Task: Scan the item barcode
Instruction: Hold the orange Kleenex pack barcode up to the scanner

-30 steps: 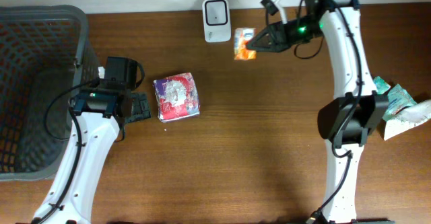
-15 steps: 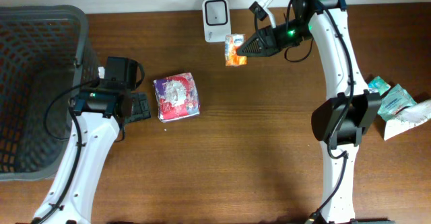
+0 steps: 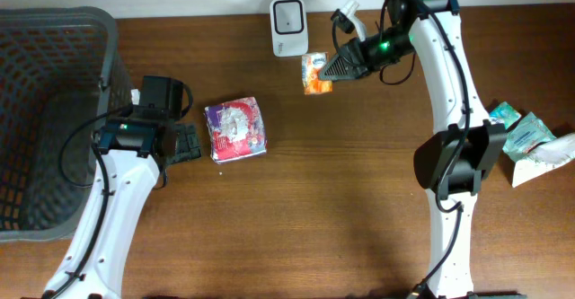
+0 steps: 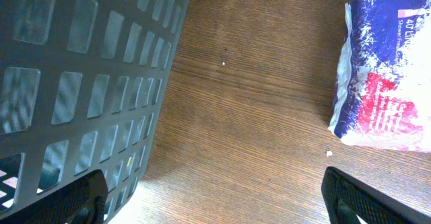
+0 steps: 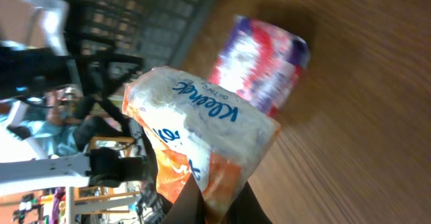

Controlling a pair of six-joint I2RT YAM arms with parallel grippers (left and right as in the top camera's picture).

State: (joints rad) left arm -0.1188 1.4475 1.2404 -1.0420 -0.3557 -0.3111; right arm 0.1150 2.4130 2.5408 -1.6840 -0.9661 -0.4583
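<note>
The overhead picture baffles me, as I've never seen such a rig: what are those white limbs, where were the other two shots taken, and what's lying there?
Those are two robot arms seen from above. Each ends in a two-fingered pincer with a camera on its wrist, and the other two pictures come from those cameras. On the wooden table are a purple-and-red tissue pack, a dark basket at the left, a white scanner at the far edge, and some packages at the right. The right pincer is shut on a small orange Kleenex packet, held close to the scanner. The left pincer is open and empty, beside the tissue pack.
</note>
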